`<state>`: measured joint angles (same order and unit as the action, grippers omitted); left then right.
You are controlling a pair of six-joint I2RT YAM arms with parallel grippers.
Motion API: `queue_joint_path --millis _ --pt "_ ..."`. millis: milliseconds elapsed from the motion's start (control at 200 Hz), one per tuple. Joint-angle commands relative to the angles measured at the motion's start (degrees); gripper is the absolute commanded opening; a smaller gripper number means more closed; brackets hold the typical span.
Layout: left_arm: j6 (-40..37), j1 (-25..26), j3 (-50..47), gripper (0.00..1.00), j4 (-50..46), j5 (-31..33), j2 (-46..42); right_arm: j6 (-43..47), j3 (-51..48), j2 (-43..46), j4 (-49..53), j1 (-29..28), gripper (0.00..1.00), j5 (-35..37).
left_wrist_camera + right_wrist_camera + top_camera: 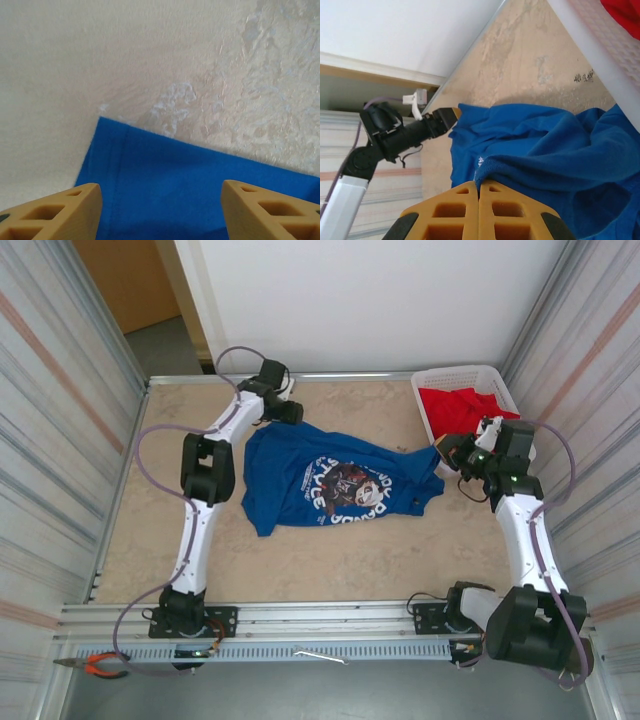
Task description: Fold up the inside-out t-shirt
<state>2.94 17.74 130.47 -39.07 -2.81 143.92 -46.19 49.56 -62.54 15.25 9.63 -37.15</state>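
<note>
The inside-out t-shirt (330,485) lies mid-table, graphic up, its long axis running 9 to 3 o'clock. At its 3 o'clock end the right gripper (479,192) is pinched closed on a bunched edge. Farther off, at 11 o'clock, the left gripper (160,200) hangs spread over the corner. The left wrist view shows the hem lying flat and ungripped, which the top view blurs.
</note>
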Motion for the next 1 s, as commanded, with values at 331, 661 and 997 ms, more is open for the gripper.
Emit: queue_joint_path --millis 331,661,997 --pt "-3.47 0.26 4.14 0.65 1.82 7.83 5.30 2.22 -0.52 1.36 0.49 -0.47 0.00 0.43" --pt "-2.59 0.14 7.01 0.47 -0.77 5.06 8.54 2.32 0.30 1.62 1.10 -0.32 0.00 0.82" --pt "-2.18 0.13 7.49 0.01 -1.27 2.88 8.62 2.09 1.83 2.78 2.16 0.94 0.00 0.42"
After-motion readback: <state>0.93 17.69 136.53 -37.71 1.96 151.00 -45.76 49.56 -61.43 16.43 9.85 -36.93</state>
